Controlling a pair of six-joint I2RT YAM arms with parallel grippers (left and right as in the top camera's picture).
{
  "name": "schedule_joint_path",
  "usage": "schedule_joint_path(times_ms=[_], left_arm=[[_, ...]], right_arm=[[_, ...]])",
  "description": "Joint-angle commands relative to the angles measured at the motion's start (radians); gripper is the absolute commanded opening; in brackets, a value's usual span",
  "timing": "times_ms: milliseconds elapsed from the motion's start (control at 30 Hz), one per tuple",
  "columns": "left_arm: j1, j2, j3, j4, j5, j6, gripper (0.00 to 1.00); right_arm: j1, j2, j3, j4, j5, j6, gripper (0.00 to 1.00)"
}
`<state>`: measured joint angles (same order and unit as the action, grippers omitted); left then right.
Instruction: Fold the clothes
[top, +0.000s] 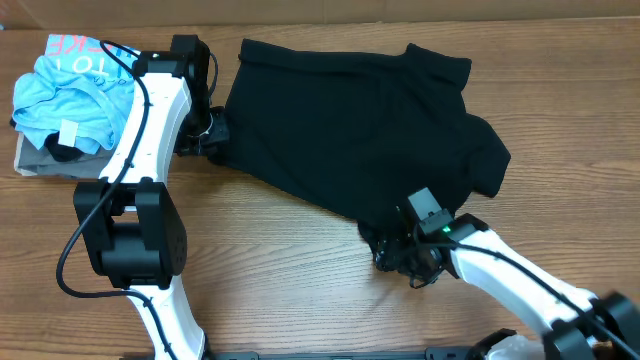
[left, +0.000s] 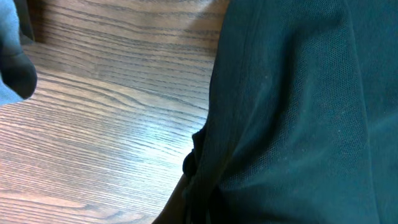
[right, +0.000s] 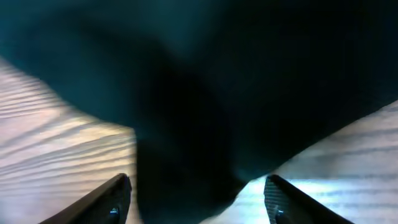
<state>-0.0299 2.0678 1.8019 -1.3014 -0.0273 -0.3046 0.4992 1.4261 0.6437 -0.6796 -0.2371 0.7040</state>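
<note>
Right end effector (right: 198, 182) released, straddling black garment's (top: 350, 110) near hem for folding; left end effector's (top: 212, 131) grip: cannot tell.

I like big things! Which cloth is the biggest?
The black cloth, spread mid-table; the blue shirt and the grey cloth beneath it are much smaller.

The large black fabric garment (top: 350, 130) lies centre on the wooden table (top: 300, 285), crumpled light-blue T-shirt (top: 70, 90) far left (atop folded grey cloth (top: 35, 163)).
</note>
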Motion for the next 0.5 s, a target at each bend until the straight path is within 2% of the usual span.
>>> schedule_joint_path(times_ms=[0,100,267,367,467], left_arm=[[0.009,-0.003,0.023,-0.004,-0.013,0.031,0.04],[0.010,-0.003,0.023,-0.011,-0.014,0.040,0.04],[0.010,-0.003,0.024,-0.019,-0.016,0.040,0.04],[0.011,-0.003,0.029,-0.034,-0.046,0.040,0.04],[0.017,-0.003,0.058,-0.076,-0.082,0.041,0.04]], right_arm=[[0.005,0.048,-0.011,0.005,0.000,0.016,0.60],[0.003,0.047,-0.011,-0.013,0.037,0.066,0.44],[-0.009,0.033,-0.010,-0.029,0.073,0.093,0.27],[-0.021,0.027,-0.007,-0.050,0.080,0.093,0.06],[-0.050,-0.002,0.004,-0.100,0.080,0.093,0.04]])
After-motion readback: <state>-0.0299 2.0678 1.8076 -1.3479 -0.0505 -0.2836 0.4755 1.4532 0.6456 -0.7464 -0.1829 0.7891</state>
